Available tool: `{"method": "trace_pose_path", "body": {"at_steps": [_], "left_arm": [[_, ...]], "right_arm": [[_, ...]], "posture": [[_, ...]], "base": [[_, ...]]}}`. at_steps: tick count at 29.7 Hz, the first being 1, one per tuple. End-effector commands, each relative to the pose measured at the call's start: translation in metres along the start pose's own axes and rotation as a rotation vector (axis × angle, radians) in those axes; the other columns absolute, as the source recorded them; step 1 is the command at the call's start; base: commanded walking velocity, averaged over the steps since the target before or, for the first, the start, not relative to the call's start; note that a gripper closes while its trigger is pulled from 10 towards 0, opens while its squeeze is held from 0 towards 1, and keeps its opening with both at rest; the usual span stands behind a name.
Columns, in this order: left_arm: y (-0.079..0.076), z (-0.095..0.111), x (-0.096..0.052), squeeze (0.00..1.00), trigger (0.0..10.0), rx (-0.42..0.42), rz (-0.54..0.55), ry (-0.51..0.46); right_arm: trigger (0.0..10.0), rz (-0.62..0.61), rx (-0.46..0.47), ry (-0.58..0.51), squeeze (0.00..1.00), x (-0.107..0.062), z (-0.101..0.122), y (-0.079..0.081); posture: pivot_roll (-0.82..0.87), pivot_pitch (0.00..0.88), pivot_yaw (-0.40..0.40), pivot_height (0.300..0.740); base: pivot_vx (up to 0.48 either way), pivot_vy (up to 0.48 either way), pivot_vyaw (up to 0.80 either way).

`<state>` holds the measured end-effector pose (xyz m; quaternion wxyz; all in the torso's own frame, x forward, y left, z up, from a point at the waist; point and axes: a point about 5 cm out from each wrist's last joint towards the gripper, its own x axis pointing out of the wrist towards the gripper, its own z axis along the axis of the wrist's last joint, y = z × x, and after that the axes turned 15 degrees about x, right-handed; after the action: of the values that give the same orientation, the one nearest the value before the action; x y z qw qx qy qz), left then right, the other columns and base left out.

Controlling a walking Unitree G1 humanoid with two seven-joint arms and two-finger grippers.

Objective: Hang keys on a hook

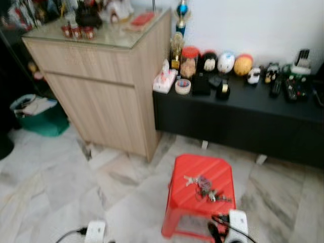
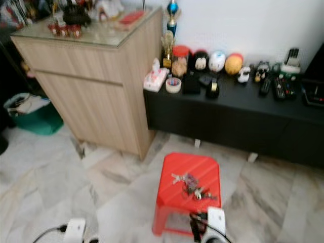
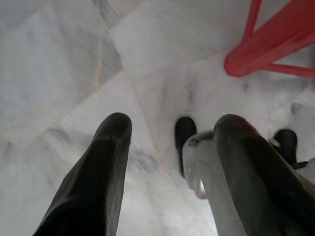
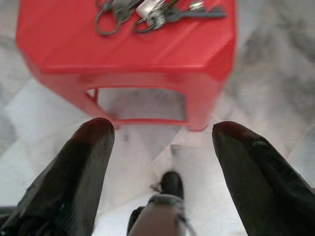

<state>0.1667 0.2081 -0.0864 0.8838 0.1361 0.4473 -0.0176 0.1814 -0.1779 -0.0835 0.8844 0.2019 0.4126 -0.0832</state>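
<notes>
**Soft daylight, soft focus throughout**

Both head views are evenly and brightly lit, with no hard shadows on the pale marble floor (image 1: 61,187). The whole picture is blurred, and most at the top, where the clutter on the glass-topped wooden cabinet (image 1: 109,96) smears together. The glass top carries a dull sheen. The small items on the black bench (image 2: 243,116) lack crisp edges.

In the right wrist view the keys (image 4: 147,12) on the red stool (image 4: 128,59) are smeared. In both wrist views the near black fingers (image 3: 98,182) are out of focus, one showing a faint highlight.
</notes>
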Motion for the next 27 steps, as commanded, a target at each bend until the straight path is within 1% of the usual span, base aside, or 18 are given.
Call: {"method": "trace_pose_path", "body": {"at_steps": [1,5,9,16,18,21,23,27], "left_arm": [[0.0035,-0.0067,-0.0017,0.0,10.0,-0.012,0.011,0.019],[0.004,-0.0064,-0.0016,0.0,10.0,-0.014,0.012,0.019],[0.0043,-0.0052,-0.0013,0.0,10.0,-0.015,0.011,0.015],[0.0049,-0.0045,-0.0011,0.0,10.0,-0.015,0.01,0.013],[0.0049,-0.0043,-0.0011,0.0,10.0,-0.017,0.01,0.011],[0.0051,-0.004,-0.0011,0.0,10.0,-0.019,0.01,0.008],[0.0051,-0.004,-0.0011,0.0,10.0,-0.018,0.01,0.008],[0.0059,-0.0017,-0.001,0.0,10.0,-0.002,0.02,-0.009]], "right_arm": [[10.0,0.014,-0.015,0.005,0.0,0.0003,-0.0015,0.0034],[10.0,0.013,0.0,0.017,0.0,0.0003,-0.003,0.0032],[10.0,0.008,0.013,0.02,0.0,0.0003,-0.0036,0.003],[10.0,0.006,-0.01,0.016,0.0,0.0004,-0.0027,0.0032],[10.0,0.005,-0.006,0.015,0.0,0.0004,-0.0028,0.0032],[10.0,0.001,0.016,0.009,0.0,0.0003,-0.003,0.0031],[10.0,0.001,0.014,0.01,0.0,0.0003,-0.003,0.0031],[10.0,0.001,0.018,0.002,0.0,0.0002,-0.0025,0.0031]], "posture": [[0.01,0.042,-0.002,0.74],[0.01,0.042,-0.002,0.74],[0.01,0.043,0.0,0.74],[0.01,0.042,0.001,0.74],[0.01,0.042,0.001,0.74],[0.01,0.042,0.001,0.74],[0.01,0.042,0.001,0.74],[0.01,0.045,0.001,0.74]], "base": [[0.0,0.0,0.8],[0.201,0.0,0.8],[0.277,0.0,0.0],[0.282,0.0,0.06],[0.285,0.0,0.44],[0.284,0.0,0.0],[0.281,0.0,0.0],[0.0,0.0,0.0]]}}
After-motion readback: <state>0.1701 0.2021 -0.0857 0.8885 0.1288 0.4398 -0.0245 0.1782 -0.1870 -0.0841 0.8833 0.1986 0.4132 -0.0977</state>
